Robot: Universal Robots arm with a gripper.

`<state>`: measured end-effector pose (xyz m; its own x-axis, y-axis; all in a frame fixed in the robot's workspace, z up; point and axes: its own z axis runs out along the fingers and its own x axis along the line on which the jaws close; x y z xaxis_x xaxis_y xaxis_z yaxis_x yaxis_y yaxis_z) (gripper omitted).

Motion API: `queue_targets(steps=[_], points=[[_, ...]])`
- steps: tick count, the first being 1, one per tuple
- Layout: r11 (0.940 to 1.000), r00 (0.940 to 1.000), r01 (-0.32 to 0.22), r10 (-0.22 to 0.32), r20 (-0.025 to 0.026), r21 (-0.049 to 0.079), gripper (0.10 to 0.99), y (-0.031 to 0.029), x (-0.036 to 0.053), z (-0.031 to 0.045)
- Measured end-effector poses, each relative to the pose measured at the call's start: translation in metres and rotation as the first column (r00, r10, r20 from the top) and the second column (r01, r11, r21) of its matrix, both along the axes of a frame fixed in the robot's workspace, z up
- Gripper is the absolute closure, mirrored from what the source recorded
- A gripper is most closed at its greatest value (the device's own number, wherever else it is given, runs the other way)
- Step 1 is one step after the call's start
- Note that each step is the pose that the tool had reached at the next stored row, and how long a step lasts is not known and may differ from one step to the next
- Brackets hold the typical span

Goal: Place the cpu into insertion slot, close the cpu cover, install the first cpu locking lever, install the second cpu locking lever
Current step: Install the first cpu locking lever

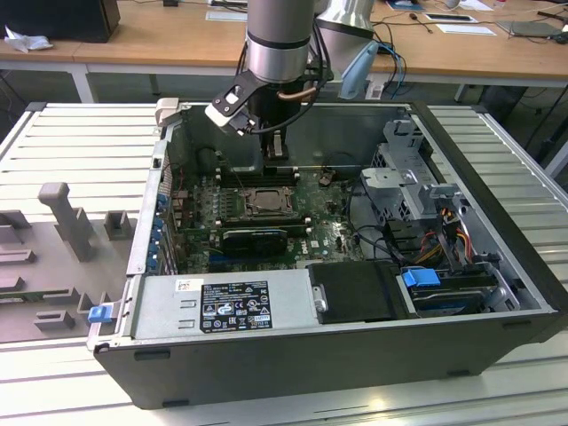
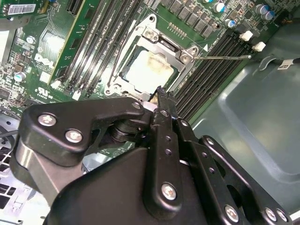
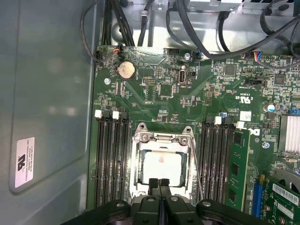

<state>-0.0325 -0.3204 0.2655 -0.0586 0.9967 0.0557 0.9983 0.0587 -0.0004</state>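
The gripper [image 3: 159,183] hangs low inside the open computer case [image 1: 355,355]. Its two fingers are pressed together with nothing between them, so it carries nothing. Just ahead of and below the fingertips lies the socket [image 3: 138,174] on the green board [image 3: 187,103]. The chip [image 3: 162,168] is already seated there, its pale face showing through the window of the cover [image 3: 161,137]. The cover looks folded down flat around the chip, so I judge the first two steps done. The fingertips stand over the socket's nearest edge, at the rim of the cover; whether they touch the metal I cannot tell. Off to one side of the fingers, a thin wire lever [image 3: 197,173] angles away from the socket frame instead of lying tight along it. In the second wrist view it reaches out over the neighbouring memory slots [image 2: 206,79], so it reads as not yet latched. On the other side of the fingers a second lever [image 2: 124,61] runs close along the frame, but I cannot tell whether it is hooked down. By this showing the work is roughly halfway, with the chip in, the cover shut and at least one lever left to lock.
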Motion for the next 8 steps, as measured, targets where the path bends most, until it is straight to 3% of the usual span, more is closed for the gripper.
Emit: queue_targets(steps=[4, 8], points=[[1.0000, 1.0000, -0.004, 0.004, 0.0001, 0.000, 0.980, 0.0000, 0.0000, 0.0017], [0.9991, 0.9991, -0.044, 0.044, 0.0000, 0.000, 0.980, 0.0000, 0.0000, 0.0021]])
